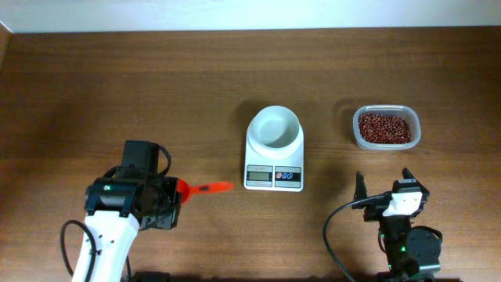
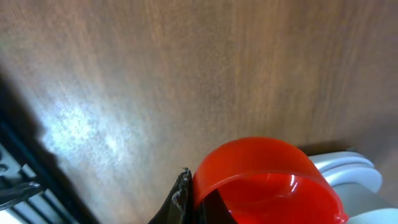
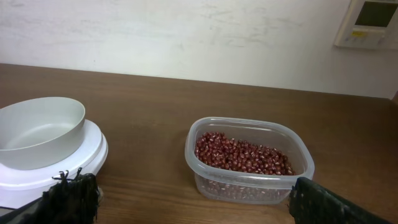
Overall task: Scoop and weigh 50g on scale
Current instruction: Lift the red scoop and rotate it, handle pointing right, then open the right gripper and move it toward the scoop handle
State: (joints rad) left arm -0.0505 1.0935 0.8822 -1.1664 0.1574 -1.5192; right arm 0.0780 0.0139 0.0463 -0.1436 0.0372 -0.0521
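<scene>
The left gripper is clenched on a red scoop, which juts out toward the scale and stops just short of its display edge. In the left wrist view the scoop's cup looks empty. The scale sits mid-table with its round white bowl on the platform, also empty, and its display is too small to read. The beans are in a clear plastic tub to the right of the scale, well apart from the scoop, so the main risk seems to be the reach. To get at the tub, the left arm likely has to pass over or around the scale, and a low pass could clip the bowl or shove the scale across the wooden table. The right gripper stands released and empty just short of the tub, holding nothing steady. A light tub may skid or tip when the scoop digs in. A heaped scoop carried back could shed beans onto the table, and tipping it too fast could overshoot the target weight. The two arms might also crowd each other near the tub
</scene>
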